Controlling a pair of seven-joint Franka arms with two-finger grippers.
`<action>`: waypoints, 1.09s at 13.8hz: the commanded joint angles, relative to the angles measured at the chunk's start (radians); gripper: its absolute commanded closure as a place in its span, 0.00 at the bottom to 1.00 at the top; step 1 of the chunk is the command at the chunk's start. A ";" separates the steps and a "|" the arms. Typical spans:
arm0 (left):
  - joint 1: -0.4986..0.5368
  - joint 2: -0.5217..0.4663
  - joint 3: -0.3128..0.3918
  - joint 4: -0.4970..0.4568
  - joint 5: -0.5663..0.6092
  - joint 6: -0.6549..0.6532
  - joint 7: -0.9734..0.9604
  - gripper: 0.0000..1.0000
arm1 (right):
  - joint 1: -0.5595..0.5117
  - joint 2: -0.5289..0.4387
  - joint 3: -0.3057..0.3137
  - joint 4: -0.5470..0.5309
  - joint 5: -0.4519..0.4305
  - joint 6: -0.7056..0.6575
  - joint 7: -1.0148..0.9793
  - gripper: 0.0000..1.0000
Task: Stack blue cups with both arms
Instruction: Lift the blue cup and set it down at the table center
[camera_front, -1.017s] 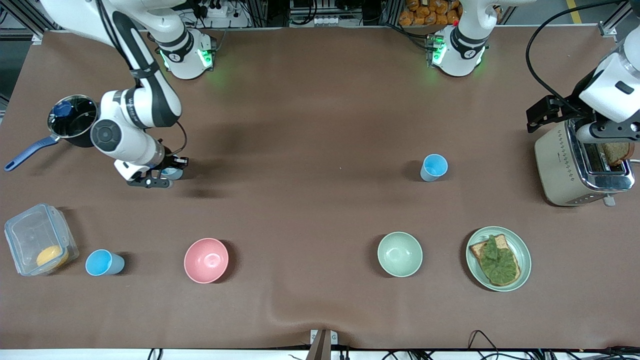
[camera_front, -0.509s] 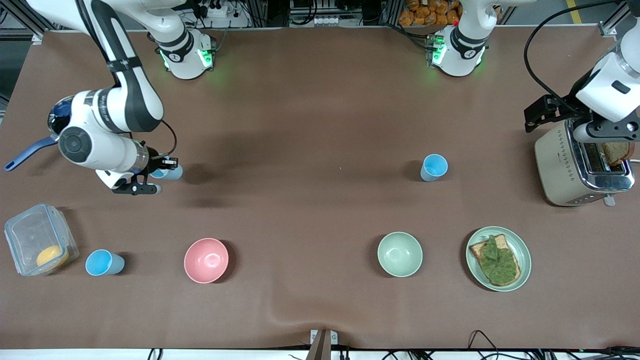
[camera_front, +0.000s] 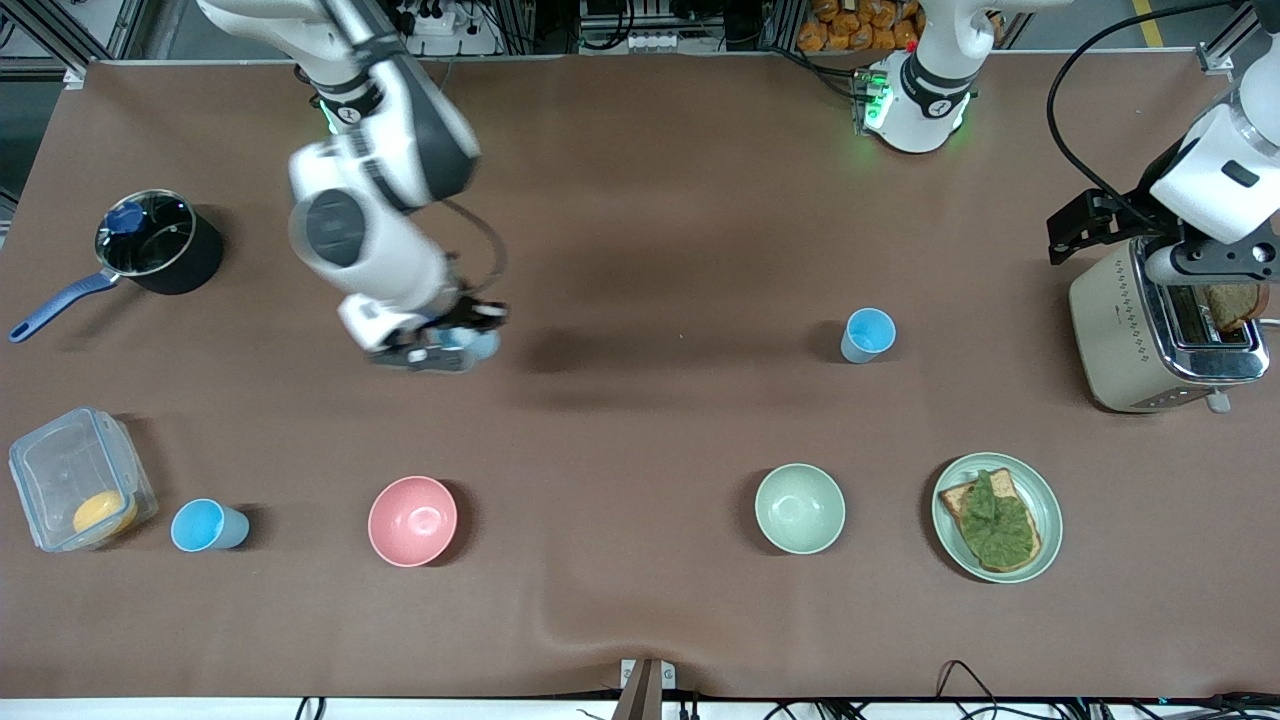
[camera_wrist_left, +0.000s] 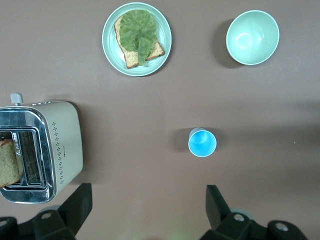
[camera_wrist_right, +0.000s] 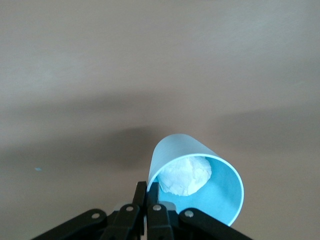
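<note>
Blue cup with a white lump inside (camera_wrist_right: 200, 187) is pinched by its rim in my right gripper (camera_front: 440, 350), fingers clamped tight, up in the air over bare table between pot (camera_front: 160, 243) and the middle. I see a second cup (camera_front: 867, 333) standing well apart toward the left arm's end, a third (camera_front: 207, 526) beside the plastic box (camera_front: 80, 478). My left gripper (camera_wrist_left: 145, 212) waits wide open, empty, over the toaster (camera_front: 1160, 330). I judge: pickup done, nothing stacked yet; carry and nesting remain.
</note>
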 joint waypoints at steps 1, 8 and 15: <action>0.000 0.000 -0.002 0.012 -0.006 -0.013 -0.016 0.00 | 0.119 0.190 -0.018 0.200 -0.013 -0.029 0.210 1.00; 0.000 0.000 -0.002 0.012 -0.006 -0.013 -0.016 0.00 | 0.276 0.348 -0.018 0.284 -0.085 -0.027 0.438 1.00; 0.000 0.000 -0.002 0.012 -0.004 -0.013 -0.016 0.00 | 0.252 0.350 -0.024 0.320 -0.093 -0.033 0.475 0.00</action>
